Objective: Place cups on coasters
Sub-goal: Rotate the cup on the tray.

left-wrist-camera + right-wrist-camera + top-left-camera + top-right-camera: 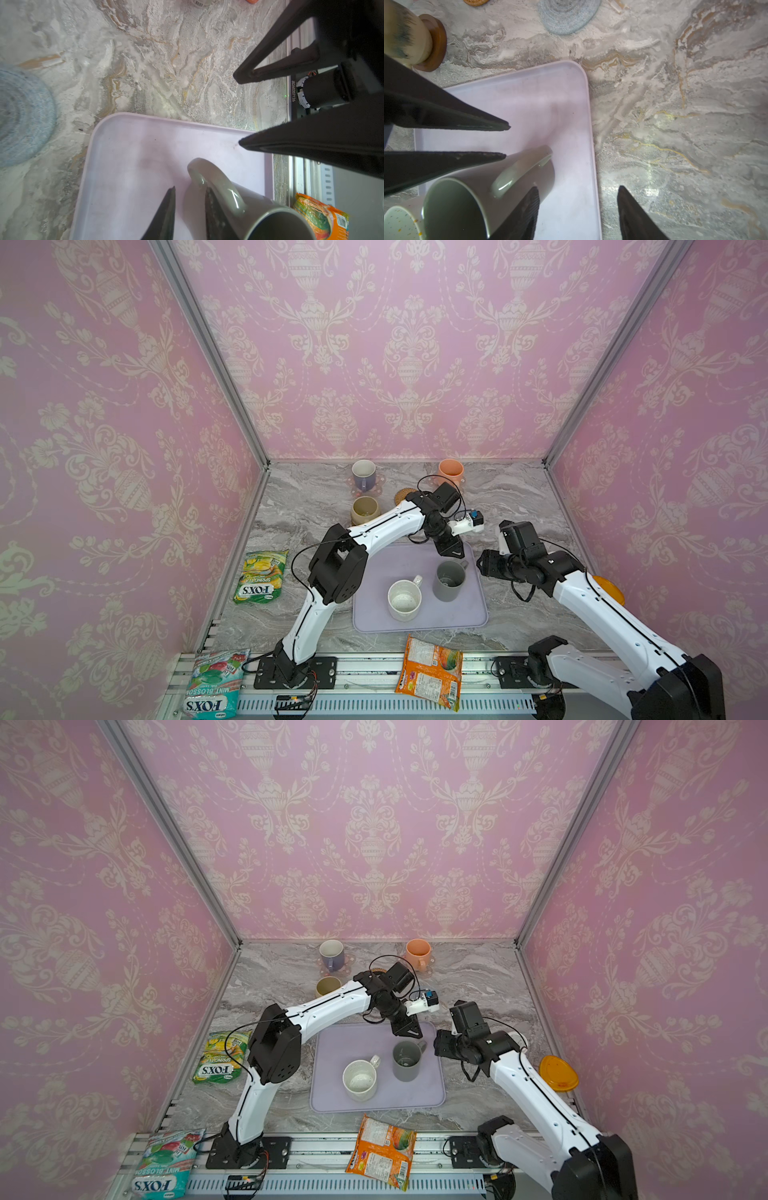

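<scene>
1. The grey mug (448,580) stands upright on the right half of the tray (374,568), with its handle toward the far right.
2. The left gripper (190,188) hangs at that handle with its jaws a narrow gap apart and nothing clamped. One finger (214,207) is at the handle loop; I cannot tell whether it touches.
3. The right gripper (577,187) hovers just right of the mug, released, with its jaws wide and empty.
4. The white mug (404,600) also stands on the tray, left of the grey mug, nearer and apart from it.
5. The blue coaster (568,14) lies bare on the table near the tray's far right corner. The rattan coaster (402,495) lies farther off, half hidden by the left arm.
6. On the far side, the beige mug (365,510) sits on the brown disc (437,41). The lavender mug (364,475) sits on a pink coaster (376,489), and the peach mug (451,472) on another.
7. Two candy bags (261,576) lie at the left, an orange packet (430,672) at the near edge and an orange lid (558,1073) at the right.
</scene>
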